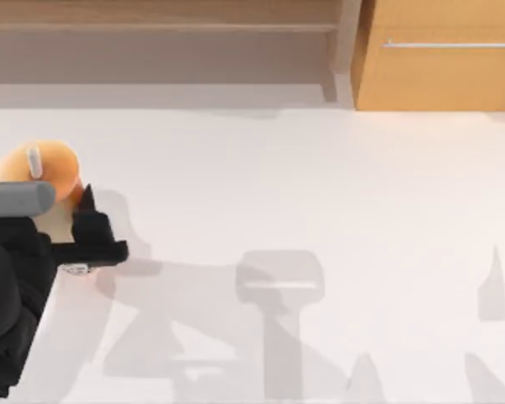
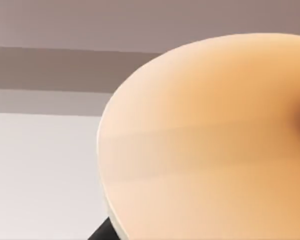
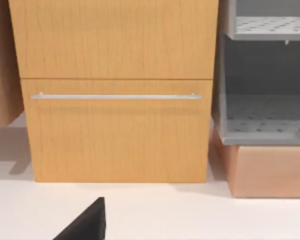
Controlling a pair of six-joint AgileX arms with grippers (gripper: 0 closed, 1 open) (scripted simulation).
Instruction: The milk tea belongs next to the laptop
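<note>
The milk tea [image 1: 44, 168] stands at the far left of the white bench [image 1: 320, 194], well away from the wooden drawer cabinet [image 1: 442, 59] at the back right. Its orange lid and short white straw [image 1: 34, 162] face up, and its tan side looms close before my left wrist camera. My left gripper [image 1: 82, 210] sits hard against the cup on the side away from the cabinet; whether its jaws have closed on the cup I cannot tell. No laptop is in sight. I judge this the grasping step, with the carry not yet begun. Next comes a firm hold, a level lift and a move toward the laptop. My right arm is parked facing the cabinet, one dark fingertip [image 3: 87, 222] in its wrist view.
</note>
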